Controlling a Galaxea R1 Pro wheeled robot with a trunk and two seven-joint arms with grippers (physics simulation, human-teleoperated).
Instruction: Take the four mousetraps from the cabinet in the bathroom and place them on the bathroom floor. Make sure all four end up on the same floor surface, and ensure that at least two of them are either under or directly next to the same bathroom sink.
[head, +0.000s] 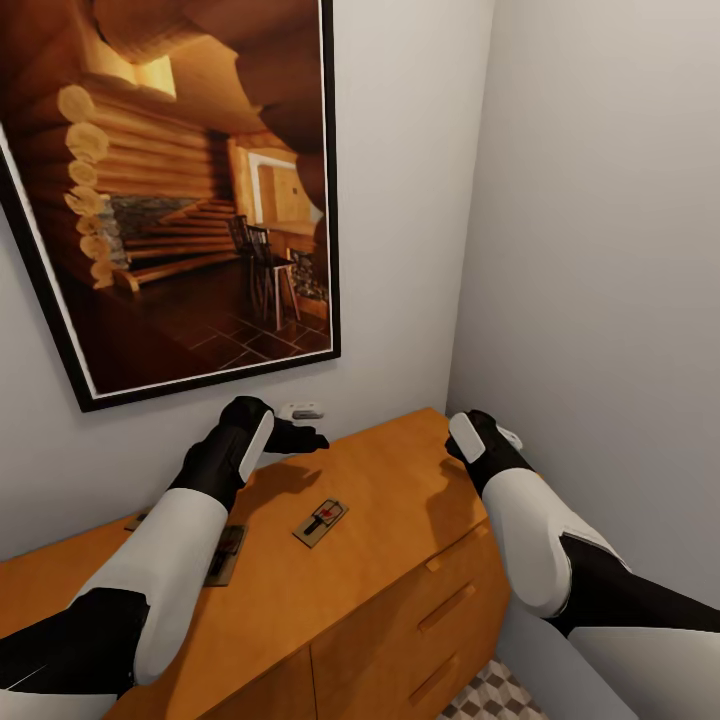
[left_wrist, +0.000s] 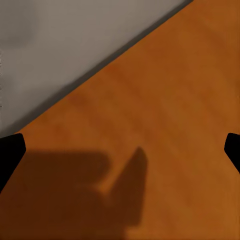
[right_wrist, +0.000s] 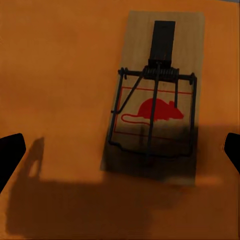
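The mousetraps lie flat on the cabinet (head: 400, 480) top rather than inside it, so they can be taken from above. One mousetrap (head: 320, 522) sits mid-top, another (head: 226, 555) is half hidden by the left forearm. The right gripper (right_wrist: 120, 150) hovers over a trap, jaws spread wide, likely lining up a grasp. The left gripper (left_wrist: 120, 150), jaws also apart, faces bare wood near the wall.

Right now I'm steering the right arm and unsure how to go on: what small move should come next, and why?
Probably lower the right gripper straight onto the mousetrap: it lies flat on the cabinet top, between the wide-open fingertips and untouched.
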